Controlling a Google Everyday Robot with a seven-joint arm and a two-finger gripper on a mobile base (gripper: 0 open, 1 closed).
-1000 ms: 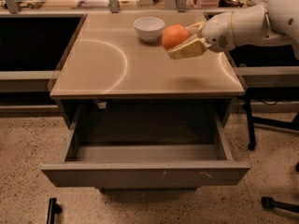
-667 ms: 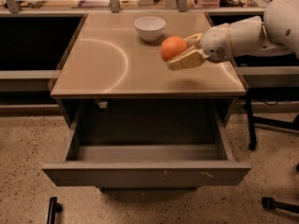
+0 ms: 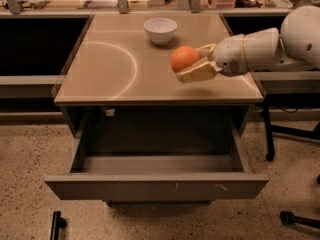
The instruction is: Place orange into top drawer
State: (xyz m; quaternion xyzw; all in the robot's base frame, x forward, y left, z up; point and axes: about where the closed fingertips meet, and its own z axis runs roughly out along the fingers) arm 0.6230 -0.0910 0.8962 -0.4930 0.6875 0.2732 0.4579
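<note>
My gripper (image 3: pixel 192 64) reaches in from the right and is shut on the orange (image 3: pixel 184 58), a small round fruit held between its tan fingers (image 3: pixel 199 72) a little above the cabinet top (image 3: pixel 115 69), right of centre. The top drawer (image 3: pixel 156 184) is pulled wide open below the front edge of the top. Its flat grey-brown front panel bears small white scratches, and its inside shows nothing in it. The orange is over the top, behind the drawer's opening.
A white bowl (image 3: pixel 160 30) stands at the back middle of the cabinet top. Dark counters flank the cabinet on both sides. Chair legs and castors (image 3: pixel 295 218) stand on the speckled floor at the right. A black object (image 3: pixel 56 224) lies on the floor at lower left.
My gripper has carried the orange toward the front and slightly left, away from the white bowl and nearer the front edge of the top. The drawer has not moved.
</note>
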